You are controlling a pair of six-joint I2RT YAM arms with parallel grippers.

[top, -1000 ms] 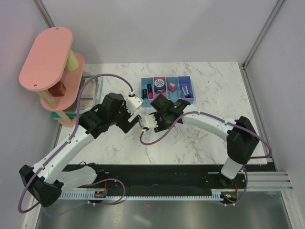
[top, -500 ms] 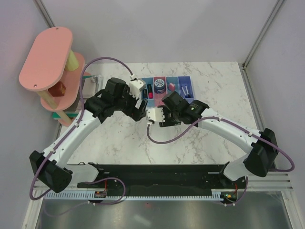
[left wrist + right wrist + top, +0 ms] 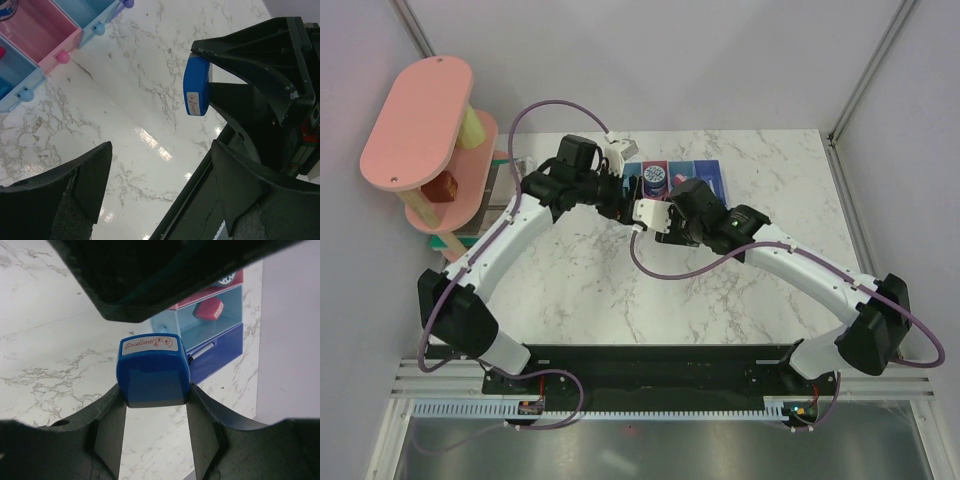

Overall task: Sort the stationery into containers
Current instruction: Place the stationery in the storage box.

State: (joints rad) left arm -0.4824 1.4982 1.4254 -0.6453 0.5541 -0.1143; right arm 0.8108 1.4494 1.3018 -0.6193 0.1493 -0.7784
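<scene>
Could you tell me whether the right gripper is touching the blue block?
Touching: in the right wrist view, the right gripper clamps the blue block on both sides.

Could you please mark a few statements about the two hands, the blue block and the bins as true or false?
1. The right hand grips a blue block. True.
2. The left hand holds a marker. False: its fingers stand apart with nothing between them.
3. The eraser lies in a light blue bin. True.
4. The pink bin is empty. False: a roll sits in it.
5. The block lies in a bin. False: the right hand holds it outside the bins.
</scene>
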